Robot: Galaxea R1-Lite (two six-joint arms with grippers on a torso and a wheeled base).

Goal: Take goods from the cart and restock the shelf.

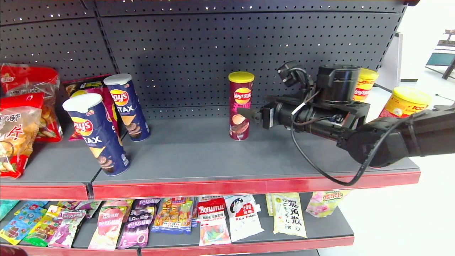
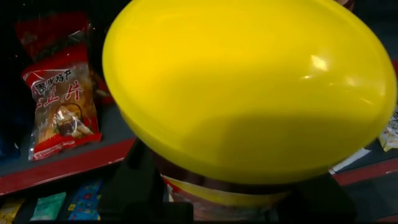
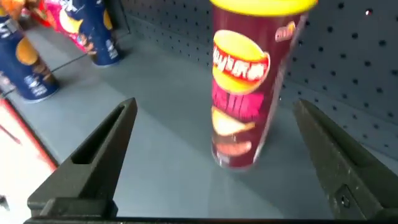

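Maroon chip can stands upright just beyond the spread right claw.

Soft even light; blown-out right edge

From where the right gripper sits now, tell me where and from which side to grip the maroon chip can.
Grip the maroon chip can at mid-body, below its yellow lid, coming in level from the can's right side. It stands upright with bare shelf around it, and the open right gripper faces its round wall.
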